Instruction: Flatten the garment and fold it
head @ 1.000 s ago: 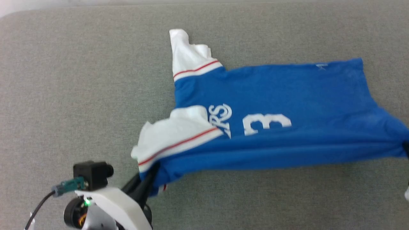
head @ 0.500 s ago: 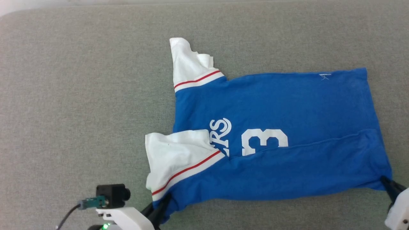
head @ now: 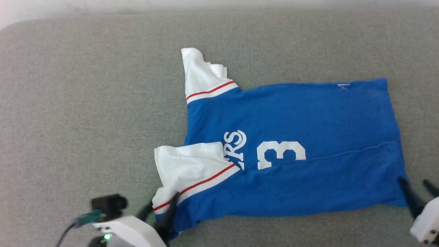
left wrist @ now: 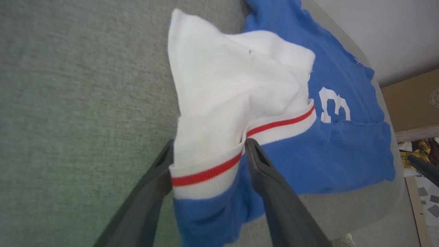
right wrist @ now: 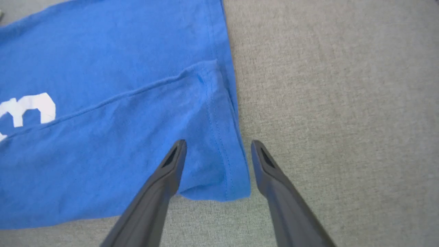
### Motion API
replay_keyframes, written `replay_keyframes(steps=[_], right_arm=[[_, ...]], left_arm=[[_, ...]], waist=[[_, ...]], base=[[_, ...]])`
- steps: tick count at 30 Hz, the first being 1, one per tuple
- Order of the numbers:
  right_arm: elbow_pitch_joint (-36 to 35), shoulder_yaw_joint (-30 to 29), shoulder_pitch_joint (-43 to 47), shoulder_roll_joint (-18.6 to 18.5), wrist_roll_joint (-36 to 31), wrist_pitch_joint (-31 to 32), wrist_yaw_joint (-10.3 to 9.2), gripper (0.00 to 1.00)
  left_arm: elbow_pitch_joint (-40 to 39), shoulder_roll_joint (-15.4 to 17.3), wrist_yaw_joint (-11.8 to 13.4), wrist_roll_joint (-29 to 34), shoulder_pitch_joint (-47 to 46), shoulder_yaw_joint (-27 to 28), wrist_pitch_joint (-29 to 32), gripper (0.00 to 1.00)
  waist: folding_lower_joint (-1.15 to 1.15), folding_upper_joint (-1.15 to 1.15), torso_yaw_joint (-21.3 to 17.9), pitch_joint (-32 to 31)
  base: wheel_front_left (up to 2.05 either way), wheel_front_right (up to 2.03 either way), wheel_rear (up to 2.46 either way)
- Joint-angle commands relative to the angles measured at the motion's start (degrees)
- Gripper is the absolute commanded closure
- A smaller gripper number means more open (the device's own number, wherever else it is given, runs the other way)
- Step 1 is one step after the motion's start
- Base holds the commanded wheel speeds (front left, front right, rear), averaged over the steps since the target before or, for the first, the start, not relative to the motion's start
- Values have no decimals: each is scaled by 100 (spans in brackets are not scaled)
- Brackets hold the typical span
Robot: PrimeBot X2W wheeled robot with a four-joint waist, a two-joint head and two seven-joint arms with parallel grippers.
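1. Garment [head: 291, 116]: blue jersey spread mid-way across a grey woven surface [head: 85, 103], near long edge folded over the lower part of the white numerals, one white sleeve pointing away, the other crumpled.
2. Left gripper [head: 163, 202]: open, fingers astride the near sleeve's red-striped hem.
3. Right gripper [head: 413, 181]: open, fingers either side of the blue hem corner.
4. Beyond the surface's rounded edge: pale wall [left wrist: 377, 27], cardboard box [left wrist: 411, 99], tiled floor [left wrist: 425, 199].
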Motion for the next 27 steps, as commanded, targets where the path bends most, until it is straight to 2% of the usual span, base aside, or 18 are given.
replay_keyframes(steps=[1,5,10,14,17,18,19,23,27], right_arm=[[-237,-92,-47,13,39,-125,-12,0],[-826,-351,-89,131,7,-454,-12,0],[-1424,-529,-265,304,-555,-1554,-12,0],[-1523,-388,-343,408,-1052,-2507,-12,0],[-1483,-183,-303,494,-1449,-3108,-12,0],[-1483,-183,-303,494,-1449,-3108,-12,0],[-1419,-87,-247,574,-1645,-3413,-12,0],[-1199,32,-131,713,-1732,-3789,-12,0],[-1056,80,-141,747,-1695,-3943,-12,0]], left_arm=[[-151,52,87,66,58,173,-217,0],[-721,153,324,264,287,566,-725,0],[-1232,283,676,1199,235,878,-1759,0],[-1290,77,852,1892,55,897,-2403,0],[-1185,-150,992,2519,-17,868,-2506,0],[-1185,-150,992,2519,-17,868,-2506,0],[-1167,-365,1058,2943,-60,867,-2514,0],[-996,-790,984,3325,-1,889,-2517,0],[-948,-943,822,3410,-50,1023,-2517,0]], waist=[[0,0,-6,-59],[0,0,20,-116],[0,0,100,-117],[0,0,145,-97],[0,0,165,-86],[0,0,165,-86],[0,0,177,-77],[0,0,173,-45],[0,0,151,-4]], base=[[0,0,0],[0,0,0],[0,0,0],[0,0,0],[0,0,0],[0,0,0],[0,0,0],[0,0,0],[0,0,0]])
